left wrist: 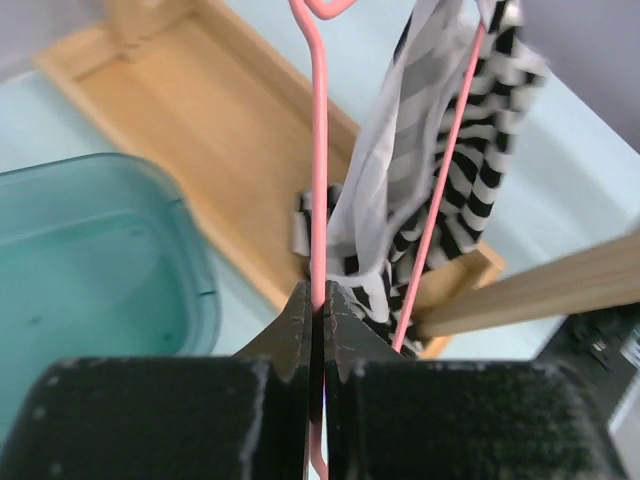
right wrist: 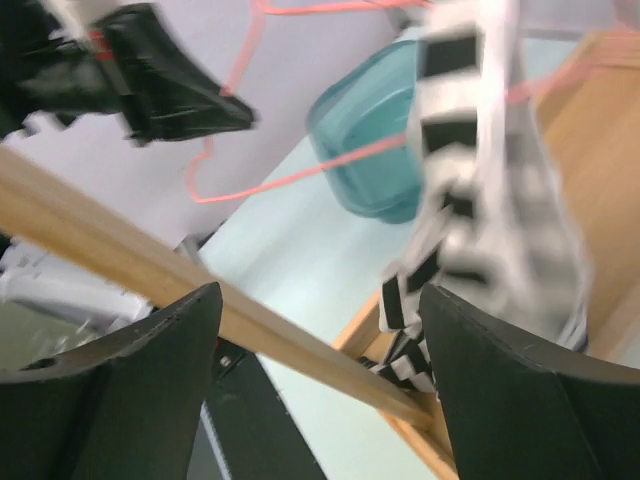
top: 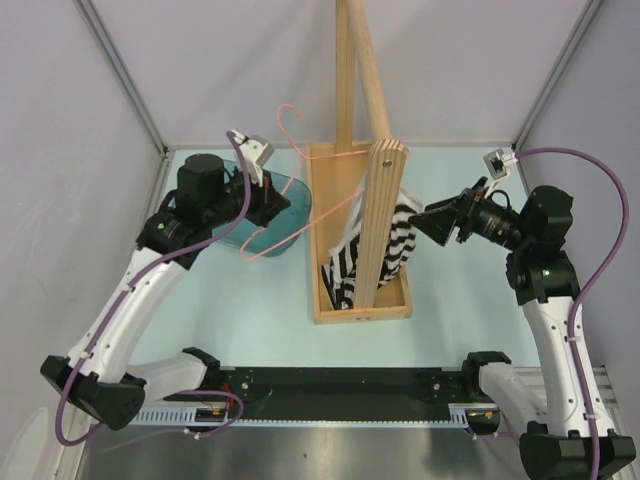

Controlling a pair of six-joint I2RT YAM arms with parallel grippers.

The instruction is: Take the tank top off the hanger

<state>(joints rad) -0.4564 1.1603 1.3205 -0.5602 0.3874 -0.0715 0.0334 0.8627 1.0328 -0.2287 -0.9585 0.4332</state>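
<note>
**Over the wooden tray: hanger pinched, top only part-way off**

At 9 o'clock of the wooden tray (top: 318,275), seen from above, the left gripper (left wrist: 318,295) has its jaws pressed tight together on the thin pink wire of the hanger (left wrist: 318,150). The hook curls away toward 12 o'clock from that grip. At 3 o'clock of the tray the right gripper (right wrist: 320,292) stands wide apart. Nothing lies between its fingers; only a wooden post (top: 380,200) crosses the background there.

The tank top (left wrist: 400,160) hangs over the tray, beside the post, with its lower end bunched down inside the tray. From the right wrist it shows as a blurred striped strip at about 1 o'clock of the open fingers, near them, but no contact can be made out.

As for progress, the job looks under way but unfinished. In the left wrist view the hanger's far wire runs along the striped fabric at 2 o'clock of the grip and seems to pass through it, so the garment appears caught on that side. What is left, by my reading, is to slip that last part off and draw the two apart. A teal tub (top: 285,215) sits under the left arm.
</note>
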